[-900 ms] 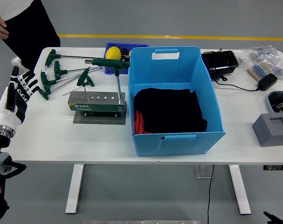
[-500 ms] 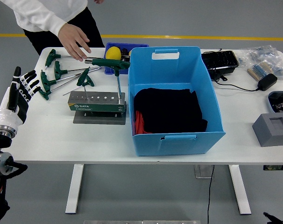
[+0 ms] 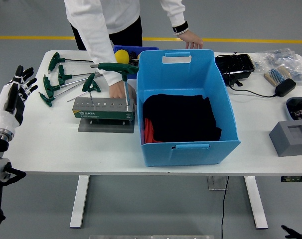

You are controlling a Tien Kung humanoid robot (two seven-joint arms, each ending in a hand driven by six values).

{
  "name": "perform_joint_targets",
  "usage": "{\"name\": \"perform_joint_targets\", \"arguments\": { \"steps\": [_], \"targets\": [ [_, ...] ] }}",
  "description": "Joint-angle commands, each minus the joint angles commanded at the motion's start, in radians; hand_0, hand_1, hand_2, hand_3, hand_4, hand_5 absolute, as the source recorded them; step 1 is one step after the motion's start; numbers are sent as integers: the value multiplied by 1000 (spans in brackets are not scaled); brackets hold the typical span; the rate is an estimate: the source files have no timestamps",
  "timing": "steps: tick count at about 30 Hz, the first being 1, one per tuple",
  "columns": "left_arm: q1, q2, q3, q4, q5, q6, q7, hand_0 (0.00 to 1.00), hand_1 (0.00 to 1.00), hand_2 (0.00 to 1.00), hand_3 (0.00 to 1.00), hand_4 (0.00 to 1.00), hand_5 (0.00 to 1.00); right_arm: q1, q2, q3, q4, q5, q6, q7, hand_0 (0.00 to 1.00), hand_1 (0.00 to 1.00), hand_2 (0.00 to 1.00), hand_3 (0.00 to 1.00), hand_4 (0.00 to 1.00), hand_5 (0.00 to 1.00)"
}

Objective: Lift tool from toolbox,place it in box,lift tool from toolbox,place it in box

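White counter [image 3: 51, 144] over grey floor: a grey metal tool stand [image 3: 104, 109] keeps two green T-handled wrenches [image 3: 122, 74] upright in its holes, steadied by a person's hand [image 3: 116, 90]. Just beside it, the rigid blue plastic box [image 3: 186, 107] holds soft black cloth. Left hand [image 3: 12, 94] hovers at the counter's edge, fingers spread, empty.

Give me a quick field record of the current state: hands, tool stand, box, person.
left hand: open, raised at the table's left edge, holding nothing
right hand: just in view at the bottom-right corner
tool stand: two T-handle wrenches upright in it
loose wrenches: lying left of the stand
blue box: black cloth inside, no tool visible
person: one hand at the stand, other hand at the box's far rim
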Motion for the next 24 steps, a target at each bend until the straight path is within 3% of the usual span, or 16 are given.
{"name": "perform_joint_targets", "arguments": {
  "steps": [5,6,10,12,17,24],
  "targets": [
    [-26,19,21,-22,187,36,-22,924,971,988,898,998,775,1,-1,-2,0,3,1,0,622,601,662,547,788,653],
    [-33,24,27,-27,232,38,-26,979,998,998,958,998,590,1,-1,-2,0,3,1,0,622,601,662,547,789,654],
    [-72,49,69,-59,395,25,-42,979,998,998,958,998,590,2,-2,-3,0,5,2,-1,622,601,662,547,789,654],
    [-107,70,107,-82,486,7,-47,998,998,998,990,998,536,2,-3,-5,1,7,2,0,622,601,661,547,788,654],
    [-199,109,199,-104,694,-42,-49,998,998,998,990,998,536,2,-4,-4,1,3,2,-2,622,601,661,547,788,654],
    [-340,137,377,-62,952,-84,-20,998,998,998,998,998,504,4,-7,-13,2,18,1,1,623,601,661,547,788,655]
  ]
}}
